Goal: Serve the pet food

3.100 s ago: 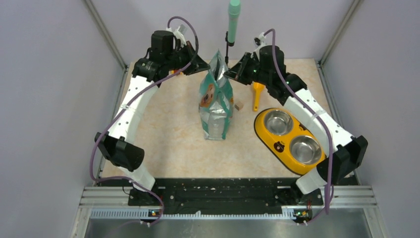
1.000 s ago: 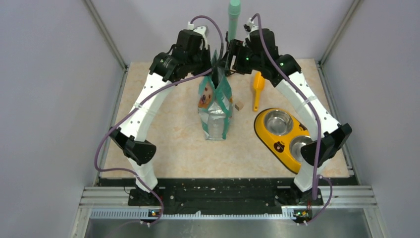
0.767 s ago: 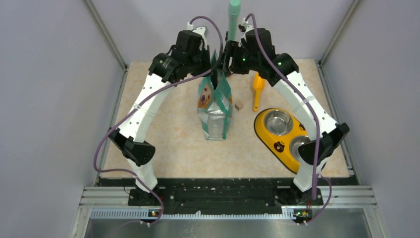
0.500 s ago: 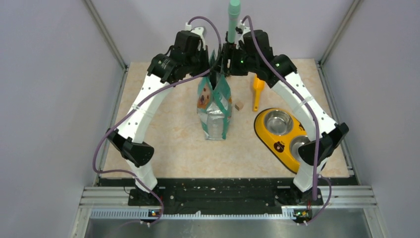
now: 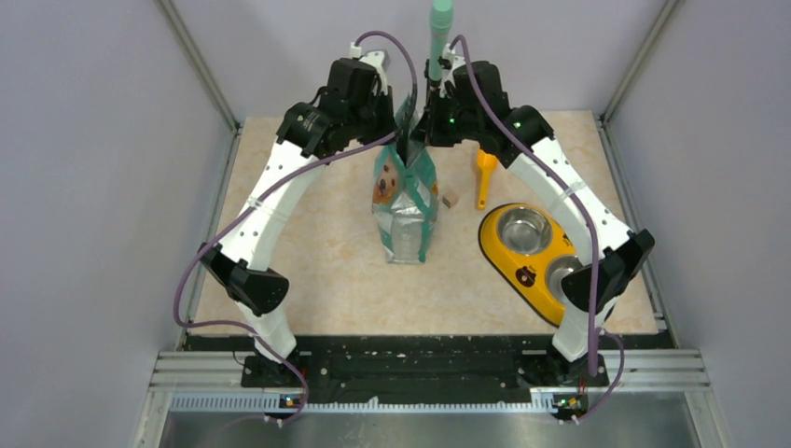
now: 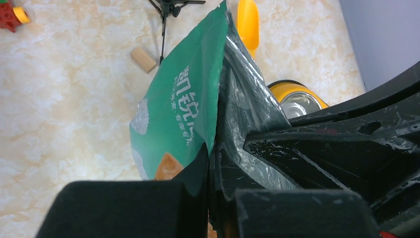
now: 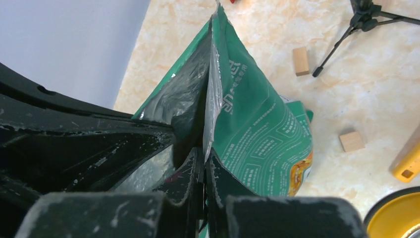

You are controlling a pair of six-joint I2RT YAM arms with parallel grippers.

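Observation:
The teal-and-white pouch (image 5: 406, 201) with a dog's face stands upright in the middle of the table. Both arms meet at its top. My left gripper (image 5: 399, 140) is shut on the left wall of the pouch mouth; in the left wrist view its jaws (image 6: 213, 158) pinch the green foil (image 6: 183, 109). My right gripper (image 5: 417, 138) is shut on the opposite wall, with the foil edge (image 7: 252, 129) clamped between its fingertips (image 7: 204, 158). The silver lining shows between the two walls. The pet food is hidden inside the pouch.
A yellow double feeder (image 5: 504, 257) with two steel bowls lies at the right, partly under the right arm. An orange scoop (image 5: 485, 173) and a small wooden cube (image 5: 451, 200) lie right of the pouch. A green pole on a tripod (image 5: 438, 37) stands behind.
The right gripper has moved slightly left at the pouch top and closed on its right wall. The left gripper has stayed shut on the left wall.

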